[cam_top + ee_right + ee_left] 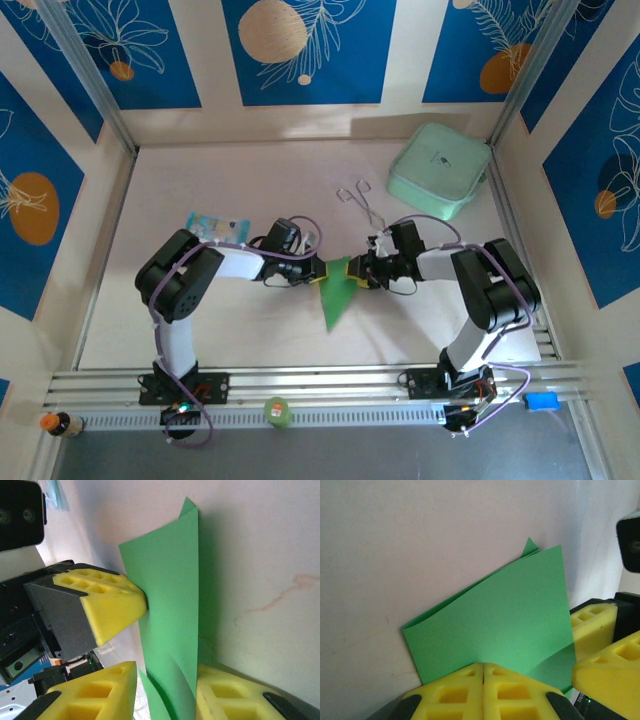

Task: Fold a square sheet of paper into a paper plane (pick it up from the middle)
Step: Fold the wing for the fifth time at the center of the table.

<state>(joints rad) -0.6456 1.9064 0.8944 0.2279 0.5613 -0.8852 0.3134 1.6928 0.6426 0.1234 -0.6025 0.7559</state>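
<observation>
The paper [338, 290] sits well apart from the box [438, 170], to the box's left and nearer the arm bases, over the middle of the table [240, 330]. From above it reads as a folded green wedge, broad at the end toward the box and narrowing to a point on the side away from it. The left wrist view shows it doubled over, its layers slightly parted along one edge and a small corner poking out past the top.

The left gripper [315, 270] is on the side of the paper away from the box. Its fingers are pressed together against the paper's face; in the left wrist view the two yellow pads [465, 687] meet with no gap, and the paper spreads out beyond their tips.

The right gripper [362, 270] is on the paper's box side. Its fingers stand partly apart with the paper passing between them. In the right wrist view one finger [235, 697] lies against the paper and the other is just clear of it.

Forceps [362, 203] lie between the box and the paper. A packet [215, 223] lies far to the box's left.
</observation>
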